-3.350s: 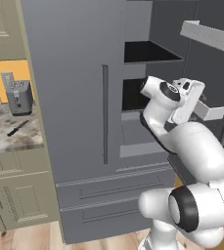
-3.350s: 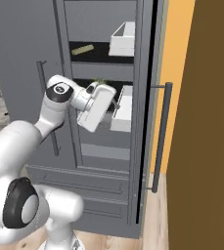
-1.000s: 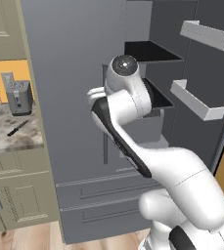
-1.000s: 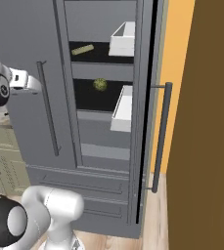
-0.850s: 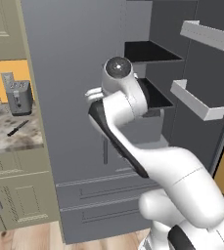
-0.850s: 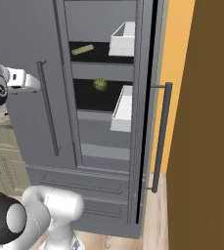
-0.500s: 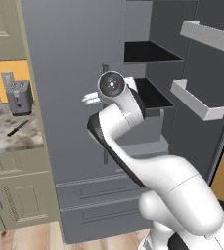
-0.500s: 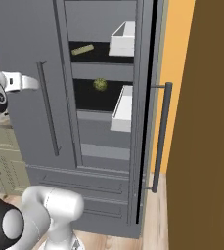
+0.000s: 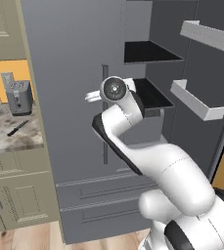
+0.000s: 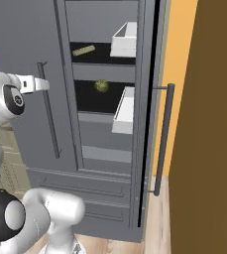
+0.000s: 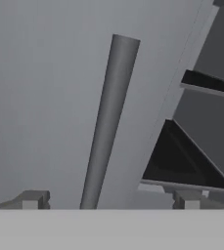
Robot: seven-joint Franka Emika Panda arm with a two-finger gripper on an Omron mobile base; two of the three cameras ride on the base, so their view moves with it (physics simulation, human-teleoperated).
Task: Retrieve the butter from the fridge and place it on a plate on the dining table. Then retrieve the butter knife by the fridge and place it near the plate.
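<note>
The grey fridge [image 9: 69,73] has its right door swung open and its left door closed. On the upper shelf lies the pale yellow-olive butter [image 10: 84,50]. My gripper [image 10: 44,84] is outside the compartment, in front of the closed left door, next to its vertical bar handle [image 11: 108,122]. The hand view has the fingertips [image 11: 33,199] far apart, so the gripper [image 11: 108,201] is open and holds nothing. The dark butter knife [image 9: 18,128] lies on the marble wall counter left of the fridge. The plate and dining table are out of view.
A round green ball [image 10: 101,86] sits on the shelf below the butter. The open door [image 9: 201,97] carries white racks. A toaster [image 9: 18,96] stands behind the knife. A wooden panel [image 10: 214,124] stands at the right.
The arm has swung out of the open compartment and leftward to the closed door. Over the last second the wrist sank lower along the handle. The butter has not moved.
</note>
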